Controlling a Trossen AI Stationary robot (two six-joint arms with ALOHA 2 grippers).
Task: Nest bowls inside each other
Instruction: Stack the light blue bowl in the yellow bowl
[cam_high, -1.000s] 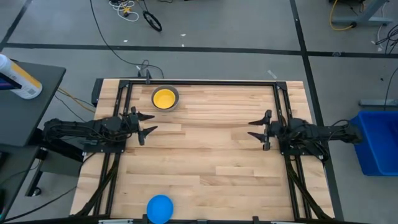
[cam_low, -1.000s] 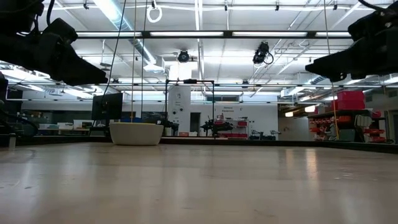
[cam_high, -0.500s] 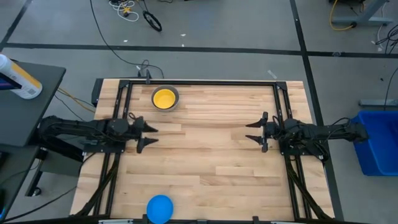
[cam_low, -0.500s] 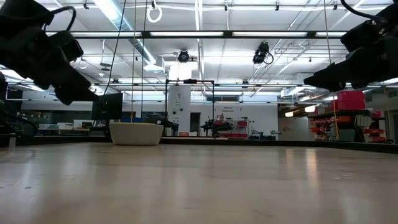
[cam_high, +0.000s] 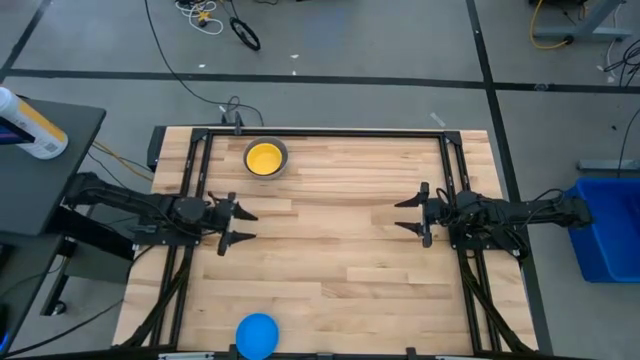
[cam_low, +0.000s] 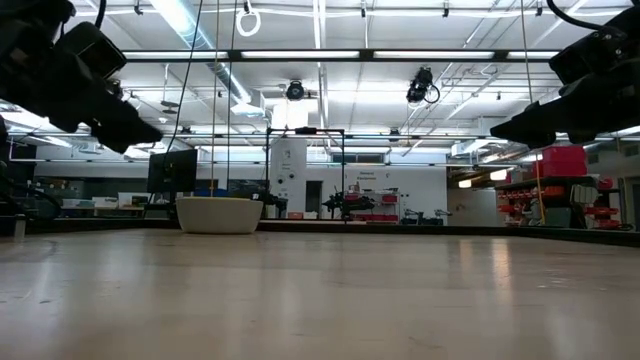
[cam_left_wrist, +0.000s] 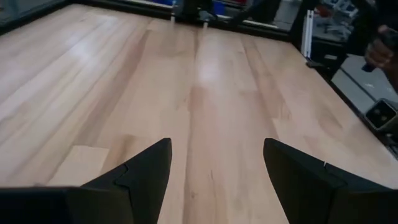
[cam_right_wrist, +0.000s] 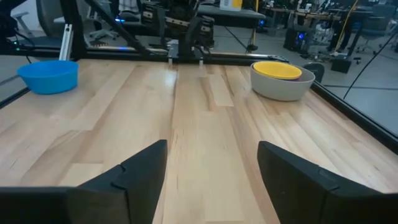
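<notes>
Desk (cam_high: 330, 250): a pale wooden top in a dark frame, seen whole from above.
Grey bowl (cam_high: 266, 158): sits upright near the far edge of the desk, on the left arm's side.
Yellow bowl (cam_high: 264, 158): nested inside the grey bowl; in the right wrist view its rim shows just above the grey one's.
Other nested bowls: the red and dark blue bowls do not show separately; possibly under the yellow one, but the views cannot settle that.
Light blue bowl (cam_high: 257, 334): alone at the near edge of the desk, left of centre and well apart from the nested pair; upright, as the right wrist view shows it.
Left gripper (cam_high: 236, 227): hovers above the left side of the desk, pointing toward the middle, between the nested pair and the light blue bowl but near neither.
Left fingers (cam_left_wrist: 140, 177): spread wide with bare wood between them; they hold nothing.
Right gripper (cam_high: 408, 213): hovers above the right side of the desk, facing the left one across the middle.
Right fingers (cam_right_wrist: 142, 171): spread wide and empty, bare wood in the gap.
Low view: both arms hang clear of the desk top; the grey bowl (cam_low: 219, 214) stands far back on it.
</notes>
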